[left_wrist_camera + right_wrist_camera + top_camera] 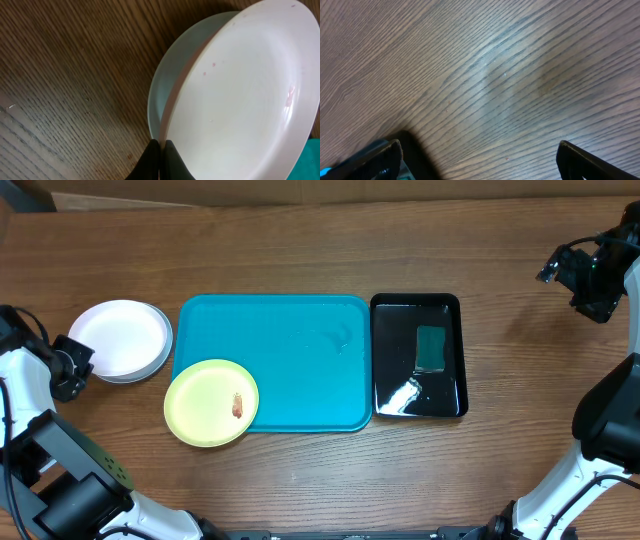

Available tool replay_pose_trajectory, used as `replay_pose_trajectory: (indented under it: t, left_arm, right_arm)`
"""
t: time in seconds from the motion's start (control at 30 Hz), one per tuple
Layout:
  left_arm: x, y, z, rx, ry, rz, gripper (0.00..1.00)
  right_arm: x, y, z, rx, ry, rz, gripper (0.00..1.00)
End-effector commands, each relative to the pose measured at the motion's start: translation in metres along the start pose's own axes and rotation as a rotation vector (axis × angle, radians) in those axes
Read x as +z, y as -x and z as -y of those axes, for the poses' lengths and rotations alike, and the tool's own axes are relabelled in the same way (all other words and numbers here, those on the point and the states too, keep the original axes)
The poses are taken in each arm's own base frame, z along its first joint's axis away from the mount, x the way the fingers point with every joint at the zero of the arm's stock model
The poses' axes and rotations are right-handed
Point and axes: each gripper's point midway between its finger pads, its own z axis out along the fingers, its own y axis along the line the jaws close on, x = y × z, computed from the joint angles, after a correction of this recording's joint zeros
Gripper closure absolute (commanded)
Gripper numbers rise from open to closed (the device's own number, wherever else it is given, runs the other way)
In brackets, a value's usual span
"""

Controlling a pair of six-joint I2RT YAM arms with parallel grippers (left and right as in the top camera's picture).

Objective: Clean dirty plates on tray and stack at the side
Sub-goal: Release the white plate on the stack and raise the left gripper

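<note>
Nearest the robot lies the yellow-green plate (pixel 211 402), round and shallow, with a small reddish smear (pixel 237 405) right of its middle. It sits at about 8 o'clock from the middle of the turquoise tray (pixel 300 360), its right part over the tray's near-left corner and the rest hanging out over the wooden table (pixel 300 240). The tray has rounded corners and a raised rim, and nothing else lies in it.

At 9 to 10 o'clock from the tray, off it and just beside its left rim, the white plate (pixel 250 90) is held up above the light blue plate (pixel 170 75). The white one carries a few faint pink specks and a pale pinkish streak near its far rim. The left gripper (pixel 160 147) sits at roughly 8 o'clock of the two plates, its fingers pressed together on the white plate's rim.

At 3 o'clock, alongside the tray, a glossy black tray (pixel 385 350) holds a green sponge (pixel 431 348).

Farthest off, near 2 o'clock, the right gripper (pixel 480 147) hangs over bare wood with its fingers spread wide, holding nothing.

Only a crescent of the blue plate shows, and whatever is on its face is covered.
</note>
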Motion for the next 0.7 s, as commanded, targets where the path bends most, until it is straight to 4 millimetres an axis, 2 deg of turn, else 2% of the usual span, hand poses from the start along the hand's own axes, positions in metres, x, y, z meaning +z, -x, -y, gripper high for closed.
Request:
replay_pose_trajectory:
  t: [0.0, 0.67]
  left_arm:
    - [0.0056, -0.0011, -0.0036, -0.004, 0.031, 0.003, 0.96]
    - [0.0057, 0.0009, -0.0019, -0.004, 0.031, 0.015, 0.95]
  right_arm:
    - [-0.0104, 0.0067, -0.0070, -0.008, 0.015, 0.034, 0.00]
    - [-0.0104, 0.0068, -0.0071, -0.007, 0.015, 0.035, 0.00]
